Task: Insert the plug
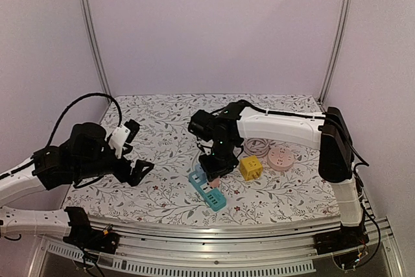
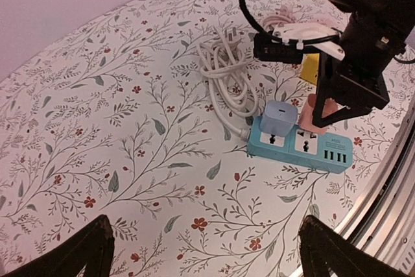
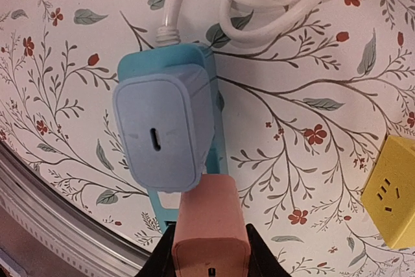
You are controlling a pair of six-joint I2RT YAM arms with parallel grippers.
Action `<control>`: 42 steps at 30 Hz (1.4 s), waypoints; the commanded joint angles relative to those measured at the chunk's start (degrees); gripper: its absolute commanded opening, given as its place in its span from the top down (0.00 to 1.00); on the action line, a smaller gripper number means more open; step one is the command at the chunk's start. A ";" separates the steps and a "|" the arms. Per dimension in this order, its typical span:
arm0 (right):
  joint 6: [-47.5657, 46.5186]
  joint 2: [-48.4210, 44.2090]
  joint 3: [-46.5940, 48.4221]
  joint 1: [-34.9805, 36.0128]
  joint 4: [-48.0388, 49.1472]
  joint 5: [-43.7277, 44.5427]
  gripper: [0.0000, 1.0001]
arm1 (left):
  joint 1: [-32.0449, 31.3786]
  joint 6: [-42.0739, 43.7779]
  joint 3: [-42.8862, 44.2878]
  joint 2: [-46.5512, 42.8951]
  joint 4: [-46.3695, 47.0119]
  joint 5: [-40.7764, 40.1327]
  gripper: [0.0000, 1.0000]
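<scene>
Right gripper (image 3: 211,251) fills the bottom of my wrist view, its fingers (image 3: 260,263) closed on the salmon plug (image 3: 211,222), which hangs over the teal power strip (image 2: 301,144). Left gripper (image 2: 207,261) is spread wide, empty and well apart (so nothing pins the strip).

My worries, biggest first:
- The strip lies loose, so an off-line push could skate or tip it.
- The lavender charger (image 3: 165,131), seated just beside the free socket, may catch the plug's edge.
- The prongs, which I cannot see, may miss their slots.

The plug sits centred between the fingers, its body reaching past the tips toward the strip.
</scene>
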 commanded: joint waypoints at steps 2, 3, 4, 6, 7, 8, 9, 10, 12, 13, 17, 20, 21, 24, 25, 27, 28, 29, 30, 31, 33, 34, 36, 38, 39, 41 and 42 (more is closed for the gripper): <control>-0.42 2.77 2.19 -0.13 1.35 1.41 1.00 | 0.78 2.36 -2.17 -5.28 2.22 -4.24 0.00; -0.37 2.82 2.16 -0.14 1.36 1.40 1.00 | 0.78 2.49 -2.48 -5.86 2.47 -4.47 0.01; -0.43 2.84 2.12 -0.10 1.51 1.27 1.00 | 0.78 2.53 -2.58 -6.19 2.64 -4.53 0.01; -0.65 2.86 2.11 -0.10 1.82 0.92 1.00 | 0.78 2.56 -2.65 -6.45 2.84 -4.62 0.00; -0.82 2.83 2.09 -0.12 1.99 0.87 1.00 | 0.78 2.62 -2.78 -6.41 2.92 -4.74 0.01; -1.03 2.88 2.15 -0.16 2.02 0.65 1.00 | 0.78 2.71 -2.79 -6.27 2.94 -5.00 0.01; -1.26 3.02 2.19 -0.17 1.88 0.53 1.00 | 0.78 2.80 -2.75 -6.04 2.96 -5.12 0.00; -1.43 3.17 2.16 -0.10 1.65 0.52 1.00 | 0.78 2.89 -2.75 -5.83 3.02 -5.27 0.00; -1.69 3.55 2.16 -0.11 0.81 0.60 1.00 | 0.78 3.03 -2.67 -5.51 2.88 -5.43 0.00; -1.81 3.70 2.15 -0.10 0.29 0.60 1.00 | 0.78 3.00 -2.58 -5.36 2.80 -5.48 0.00; -1.92 3.13 0.93 -0.15 -0.57 1.03 1.00 | 0.78 3.11 -2.53 -5.57 2.67 -5.74 0.00; -2.17 2.63 0.38 -0.12 -0.80 1.21 1.00 | 0.78 3.09 -2.66 -5.84 2.73 -6.07 0.01; -2.23 2.49 0.24 -0.13 -0.94 1.28 1.00 | 0.78 3.10 -2.59 -5.84 2.63 -6.14 0.00; -2.28 2.43 0.21 -0.14 -1.33 1.35 1.00 | 0.69 3.00 -2.57 -5.75 2.55 -6.19 0.01; -2.28 2.39 0.25 -0.11 -1.54 1.43 1.00 | 0.69 3.00 -2.57 -5.69 2.51 -6.27 0.00; -2.13 2.12 0.27 -0.09 -1.70 1.57 1.00 | 0.69 2.98 -2.55 -5.58 2.52 -6.22 0.01; -1.99 1.85 0.27 -0.10 -1.72 1.50 1.00 | 0.69 2.95 -2.57 -5.50 2.51 -6.25 0.01; -1.94 1.68 0.17 -0.11 -1.79 1.36 1.00 | 0.69 2.99 -2.57 -5.41 2.53 -6.22 0.00; -1.86 1.52 0.07 -0.14 -1.80 1.31 1.00 | 0.69 2.97 -2.57 -5.26 2.51 -6.24 0.01; -1.71 1.31 -0.07 -0.11 -1.78 1.31 1.00 | 0.69 3.00 -2.57 -5.17 2.51 -6.13 0.01; -1.55 1.06 -0.17 -0.14 -1.85 1.22 1.00 | 0.69 3.00 -2.57 -4.93 2.60 -5.99 0.01; -1.36 0.97 -0.24 -0.12 -1.82 1.17 1.00 | 0.69 3.01 -2.56 -4.84 2.61 -5.95 0.00; -1.11 0.62 -0.42 -0.09 -1.70 1.05 1.00 | 0.69 2.97 -2.49 -4.57 2.60 -5.77 0.01; -0.82 0.18 -0.85 -0.16 -1.41 0.81 1.00 | 0.69 3.00 -2.48 -4.53 2.60 -5.76 0.01; -0.71 0.05 -1.06 -0.12 -1.38 0.83 1.00 | 0.69 2.96 -2.48 -4.52 2.62 -5.70 0.00; -0.47 -0.09 -1.81 -0.08 -0.99 0.95 1.00 | 0.69 2.99 -2.55 -4.52 2.67 -5.80 0.01; -0.32 -0.31 -2.62 -0.11 -0.35 0.91 1.00 | 0.69 2.98 -2.57 -4.48 2.72 -5.87 0.01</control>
